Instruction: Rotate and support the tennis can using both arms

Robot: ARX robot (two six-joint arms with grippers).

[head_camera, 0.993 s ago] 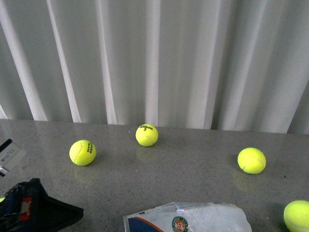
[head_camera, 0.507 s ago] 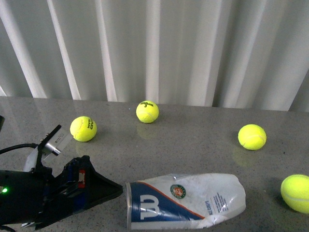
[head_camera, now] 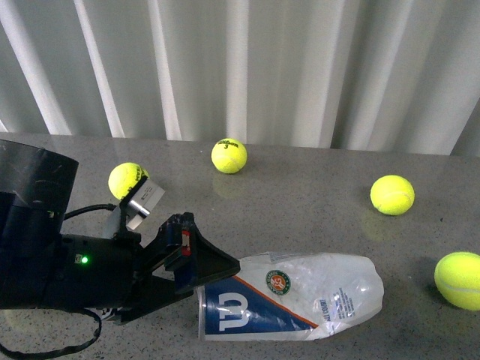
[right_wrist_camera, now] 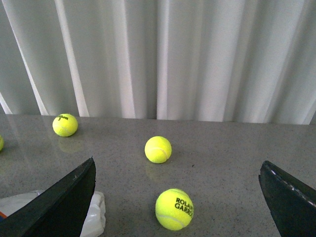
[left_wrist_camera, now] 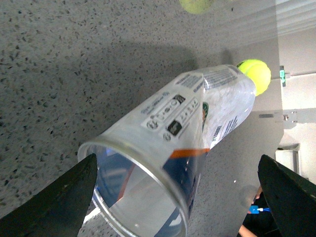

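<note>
We see the tennis can (head_camera: 289,296) lying on its side on the grey speckled surface (head_camera: 315,217). Its metal-rimmed open mouth points to 9 o'clock, its dented closed end to 3 o'clock, and the blue-white-orange label with the round logo faces up.

The left arm (head_camera: 45,255), with a small green light (head_camera: 84,260) lit, reaches in from 9 o'clock. The left end effector (head_camera: 216,279) is right at the can's mouth. In the left wrist view its fingers stand wide apart, one on each side of the rim – we cannot tell whether either touches.

The right end effector (right_wrist_camera: 177,202) shows only in its own wrist view, fingers spread wide above the surface.

Seen from the can:
- The first ball (head_camera: 459,280) lies at 3 o'clock, near the closed end.
- The second ball (head_camera: 391,195) lies at 1 o'clock.
- The third ball (head_camera: 229,156) lies at 11 o'clock, near the white curtain (head_camera: 300,67).
- The fourth ball (head_camera: 128,180) lies at 10 o'clock, partly hidden behind the left arm's wrist.
</note>
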